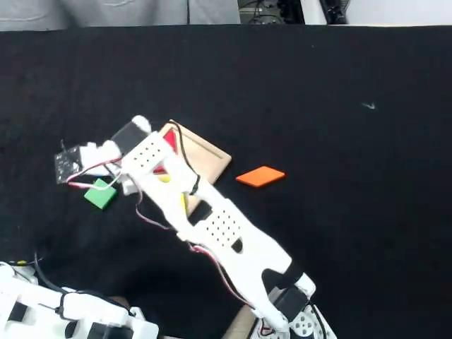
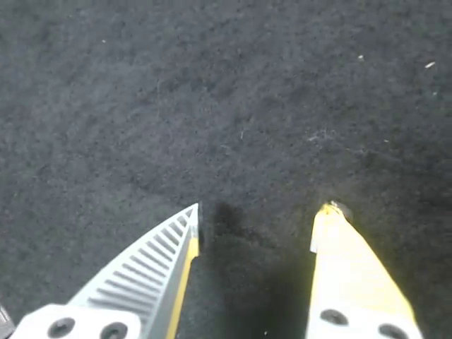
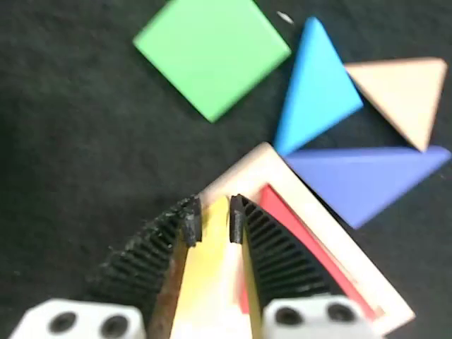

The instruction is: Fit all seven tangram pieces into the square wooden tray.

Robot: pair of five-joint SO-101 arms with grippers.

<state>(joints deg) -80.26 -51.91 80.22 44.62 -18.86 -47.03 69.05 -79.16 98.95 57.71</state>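
My right gripper (image 3: pixel 213 215) is shut on a yellow piece (image 3: pixel 212 282), held just above the left corner of the square wooden tray (image 3: pixel 263 152). A red piece (image 3: pixel 282 212) lies inside the tray. Beyond that corner, on the black cloth, lie a green square (image 3: pixel 212 53), a light blue triangle (image 3: pixel 314 88), a cream triangle (image 3: pixel 402 95) and a darker blue triangle (image 3: pixel 360 176). In the high view the right arm (image 1: pixel 212 219) reaches across the tray (image 1: pixel 212 159), with the green square (image 1: pixel 99 193) to its left and an orange parallelogram (image 1: pixel 260 176) to its right. My left gripper (image 2: pixel 263 212) stands open over bare cloth.
The left arm (image 1: pixel 78 314) sits low at the front left corner of the table. A black cloth covers the whole table, with wide free room at the back and right. The right arm hides most of the tray's left side from above.
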